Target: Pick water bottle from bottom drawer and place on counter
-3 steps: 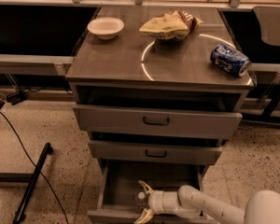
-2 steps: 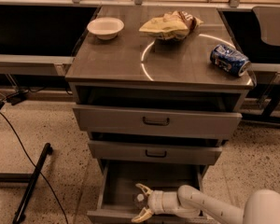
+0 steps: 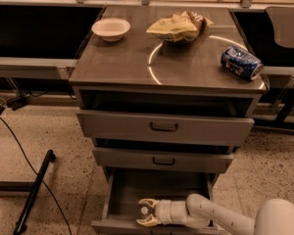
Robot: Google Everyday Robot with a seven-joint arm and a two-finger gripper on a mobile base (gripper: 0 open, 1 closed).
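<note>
My gripper is low inside the open bottom drawer, near its front left, at the end of the white arm that comes in from the lower right. Its two pale fingers sit close on either side of a small pale thing that looks like the top of the water bottle. The rest of the bottle is hard to make out. The counter is the glossy grey-brown cabinet top with a curved light reflection.
On the counter stand a white bowl at the back left, a crumpled chip bag at the back middle and a blue soda can lying at the right. The two upper drawers stick out slightly. A black stand and cable lie on the floor at the left.
The gripper has stayed at the same spot in the bottom drawer. Its fingers have drawn closer together around the pale thing between them.
</note>
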